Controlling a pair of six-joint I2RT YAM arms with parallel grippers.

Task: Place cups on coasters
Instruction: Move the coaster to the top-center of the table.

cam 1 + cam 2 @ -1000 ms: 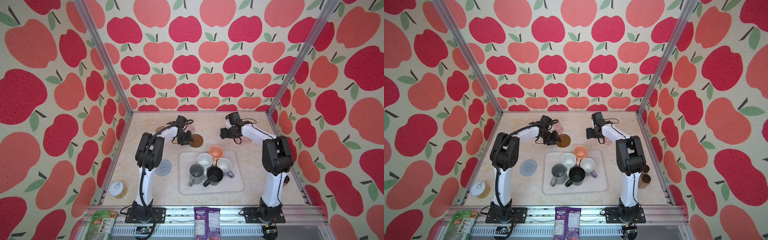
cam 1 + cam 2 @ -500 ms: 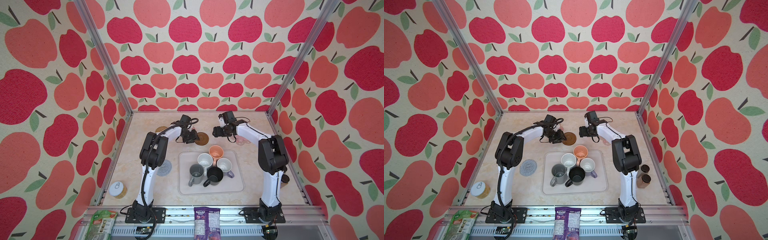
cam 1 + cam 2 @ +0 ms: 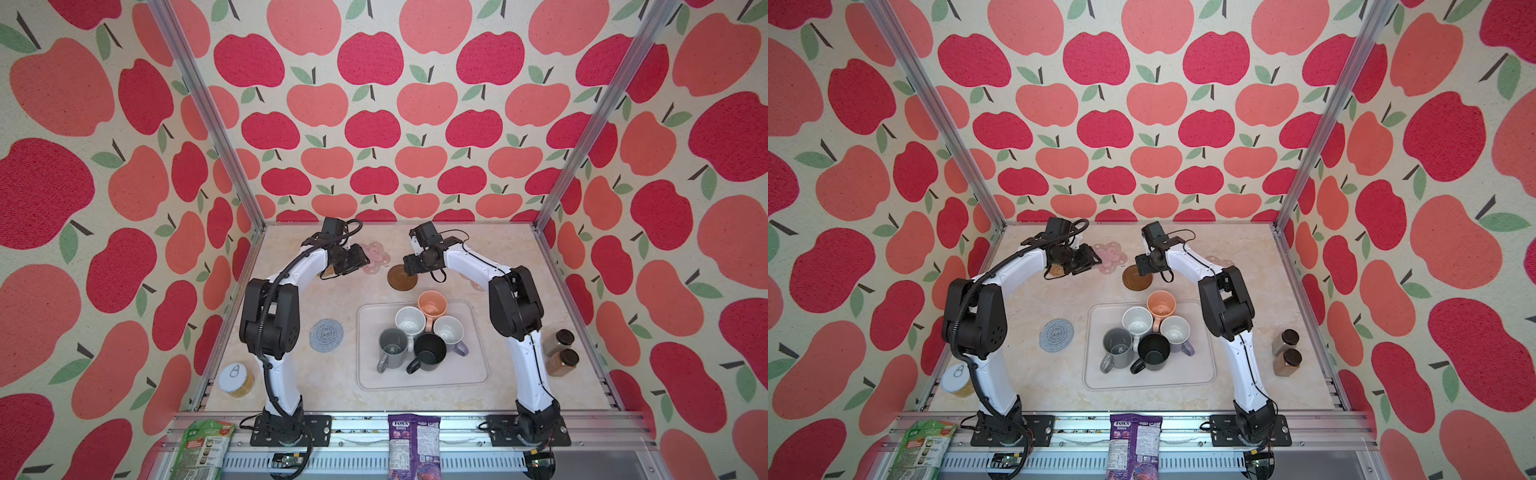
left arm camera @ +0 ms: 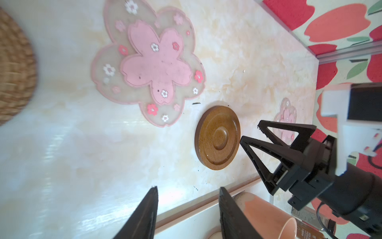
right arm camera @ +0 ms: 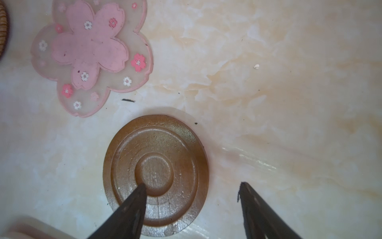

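Observation:
Five cups stand close together in the pale tray (image 3: 473,374): peach (image 3: 432,302), white (image 3: 410,321), lavender (image 3: 449,330), grey (image 3: 392,349) and black (image 3: 430,352). The coasters lie on the table. A pink flower (image 3: 376,257) and a dark brown round one (image 3: 402,278) are at the back. A grey-blue crocheted one (image 3: 326,335) lies left of the tray. The rattan one (image 3: 1056,270) is partly under my left arm, and a second pink flower (image 3: 1219,262) is behind my right arm. My left gripper (image 4: 188,188) is open and empty, left of the pink flower. My right gripper (image 5: 192,184) is open, one finger over the brown coaster (image 5: 156,175).
A tin can (image 3: 236,380) stands at the front left. Two brown spice jars (image 3: 561,340) stand by the right wall. Snack packets (image 3: 413,444) lie on the front rail. Apple-patterned walls close in three sides.
The brown coaster has slid a little to the right. My left gripper went right, then drew back left. My right gripper has moved left, up to the brown coaster.

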